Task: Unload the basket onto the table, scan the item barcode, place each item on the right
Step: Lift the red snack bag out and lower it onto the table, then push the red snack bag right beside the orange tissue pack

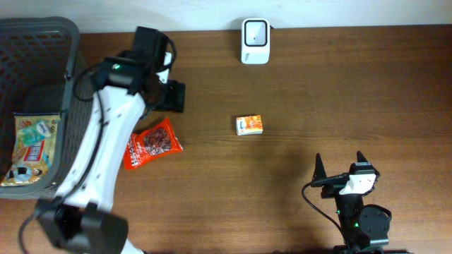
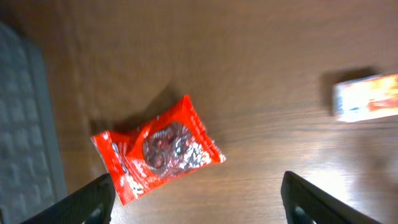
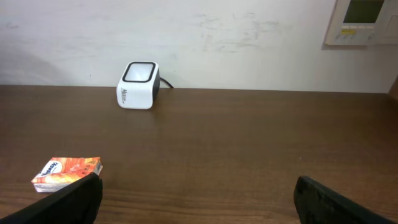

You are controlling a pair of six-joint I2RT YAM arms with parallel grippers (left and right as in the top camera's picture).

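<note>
Now locate red snack packet (image 2: 158, 149) just below wide-open, empty left gripper (image 2: 196, 183), long axis diagonal to jaw line; note right gripper (image 1: 340, 164), also wide, well apart.

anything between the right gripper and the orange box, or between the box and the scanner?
Nothing visible. Bare table runs from the right gripper to the orange box and on to the scanner; the red packet lies well off that line.

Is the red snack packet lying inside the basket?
No, the red snack packet lies on the wooden table, outside the basket.
</note>
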